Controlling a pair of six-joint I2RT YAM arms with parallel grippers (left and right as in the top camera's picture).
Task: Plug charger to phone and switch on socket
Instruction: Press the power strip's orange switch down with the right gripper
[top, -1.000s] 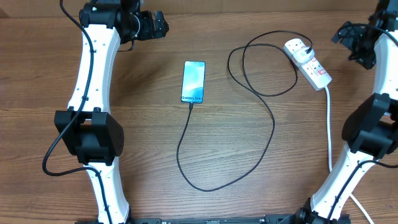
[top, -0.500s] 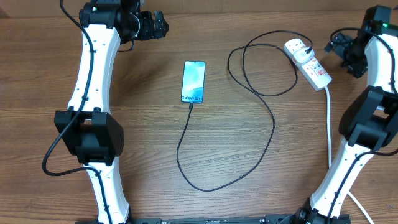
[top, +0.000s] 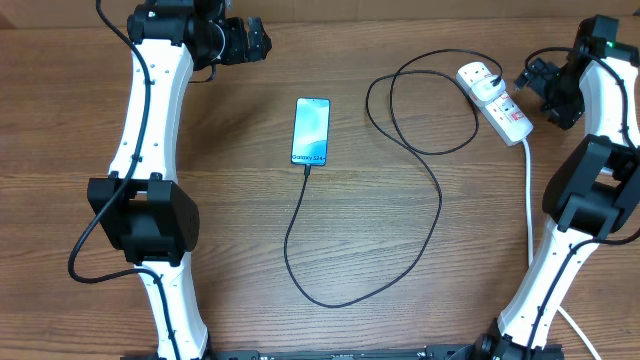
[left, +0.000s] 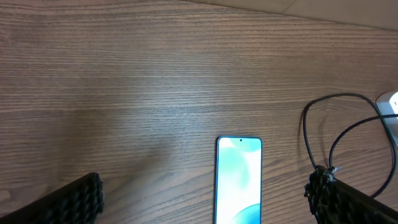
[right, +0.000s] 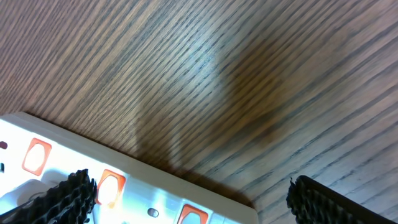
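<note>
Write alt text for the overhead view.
A lit phone lies on the table, with the black charger looping from its near end to the white socket at far right. The right gripper hangs open beside the socket; the left gripper is open at far left, touching nothing.

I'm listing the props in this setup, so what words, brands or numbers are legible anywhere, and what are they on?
"Galaxy S24+": small dark text at the near end of the phone screen, seen from overhead; the last character is tiny and uncertain.
Red and dark markings on the socket: too small and blurred to read in either view that shows it.
No other text shows.
</note>
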